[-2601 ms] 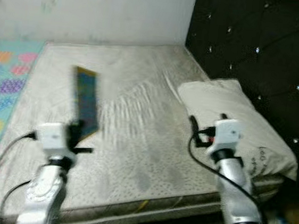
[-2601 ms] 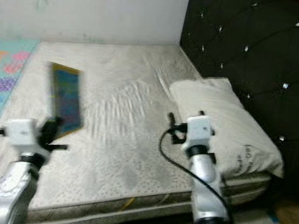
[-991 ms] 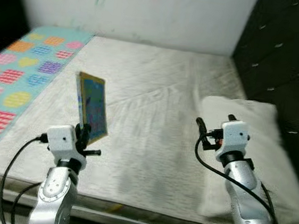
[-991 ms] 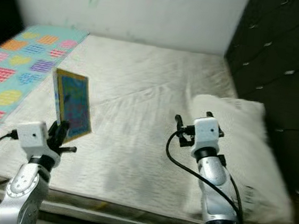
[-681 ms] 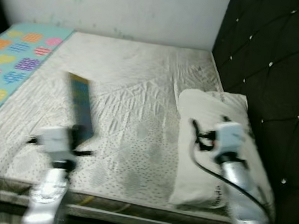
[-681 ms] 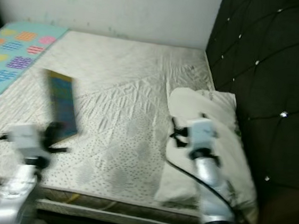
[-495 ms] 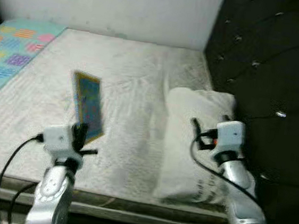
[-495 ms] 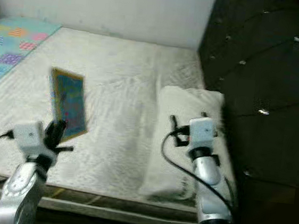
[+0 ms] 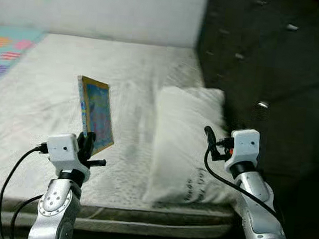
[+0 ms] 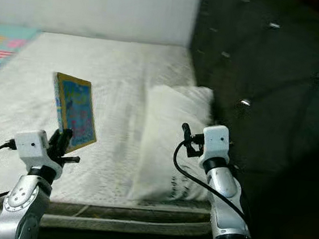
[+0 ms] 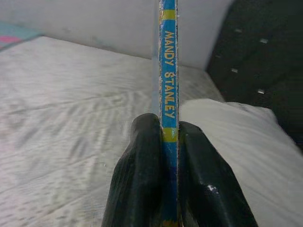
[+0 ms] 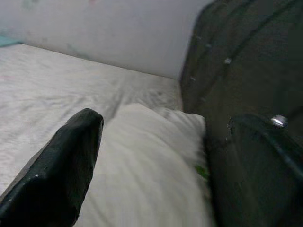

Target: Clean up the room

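1. Left gripper (image 11: pixel 163 142) clamped on a thin book (image 9: pixel 96 113), fingers (image 11: pixel 137 175) pressed to both covers at its lower edge; held upright above the near part of the mattress (image 9: pixel 30 100).
2. Spine (image 11: pixel 168 71) blue and yellow, lettered "MANDY STANLEY"; front cover blue with a yellow border.
3. Right gripper (image 12: pixel 156 156) spread wide with nothing between the fingers (image 12: pixel 61 165), raised over the white pillow (image 9: pixel 183 139).
4. Pillow lying on the mattress beside the dark tufted headboard (image 9: pixel 268 62).
5. Patterned turquoise blanket (image 9: pixel 1 51) at the mattress's far left edge, white wall (image 9: pixel 103 5) behind.
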Available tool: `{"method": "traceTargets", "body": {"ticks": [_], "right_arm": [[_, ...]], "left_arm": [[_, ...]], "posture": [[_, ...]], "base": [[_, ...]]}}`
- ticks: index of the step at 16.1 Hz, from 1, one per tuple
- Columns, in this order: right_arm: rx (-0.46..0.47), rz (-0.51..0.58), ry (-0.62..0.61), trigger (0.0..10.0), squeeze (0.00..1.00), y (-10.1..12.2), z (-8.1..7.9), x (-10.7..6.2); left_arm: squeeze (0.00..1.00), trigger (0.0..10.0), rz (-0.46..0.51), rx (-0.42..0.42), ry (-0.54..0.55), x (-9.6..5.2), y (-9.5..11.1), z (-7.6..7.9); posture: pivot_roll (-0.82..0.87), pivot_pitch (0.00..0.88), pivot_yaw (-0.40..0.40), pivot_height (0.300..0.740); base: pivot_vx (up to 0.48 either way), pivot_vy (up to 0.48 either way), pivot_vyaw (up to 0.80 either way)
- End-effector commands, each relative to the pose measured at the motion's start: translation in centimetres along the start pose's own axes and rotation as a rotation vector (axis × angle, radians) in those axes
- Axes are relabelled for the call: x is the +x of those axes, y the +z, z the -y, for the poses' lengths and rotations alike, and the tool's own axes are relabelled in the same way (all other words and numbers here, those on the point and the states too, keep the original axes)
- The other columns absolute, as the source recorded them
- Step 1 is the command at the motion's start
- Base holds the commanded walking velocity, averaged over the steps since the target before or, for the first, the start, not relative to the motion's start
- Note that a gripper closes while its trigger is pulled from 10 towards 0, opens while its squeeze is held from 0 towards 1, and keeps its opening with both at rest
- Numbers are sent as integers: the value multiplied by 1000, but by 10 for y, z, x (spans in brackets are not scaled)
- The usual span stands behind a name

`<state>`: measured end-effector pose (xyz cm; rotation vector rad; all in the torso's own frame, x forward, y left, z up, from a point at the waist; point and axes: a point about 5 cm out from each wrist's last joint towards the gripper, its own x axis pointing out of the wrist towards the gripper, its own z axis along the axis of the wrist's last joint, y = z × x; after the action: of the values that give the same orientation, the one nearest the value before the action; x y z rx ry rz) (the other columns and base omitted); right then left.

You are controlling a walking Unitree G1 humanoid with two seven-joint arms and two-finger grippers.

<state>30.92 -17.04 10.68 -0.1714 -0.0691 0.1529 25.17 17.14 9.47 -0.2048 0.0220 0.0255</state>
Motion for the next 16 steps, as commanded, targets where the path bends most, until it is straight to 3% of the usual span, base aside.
{"method": "traceTargets", "body": {"ticks": [1,14,16], "right_arm": [[4,17,11,10000,0,5,-1,2],[-18,15,23,10000,0,2,-3,1],[-18,14,24,10000,0,2,-3,1]], "left_arm": [[0,10000,74,14,-12,1,15,0],[0,10000,71,17,-29,2,14,2],[0,10000,45,3,17,2,11,-1]], "posture": [[-115,0,-3,740],[-115,0,0,740],[-114,0,0,740]], "base": [[330,0,0],[414,0,0],[161,0,0]]}}
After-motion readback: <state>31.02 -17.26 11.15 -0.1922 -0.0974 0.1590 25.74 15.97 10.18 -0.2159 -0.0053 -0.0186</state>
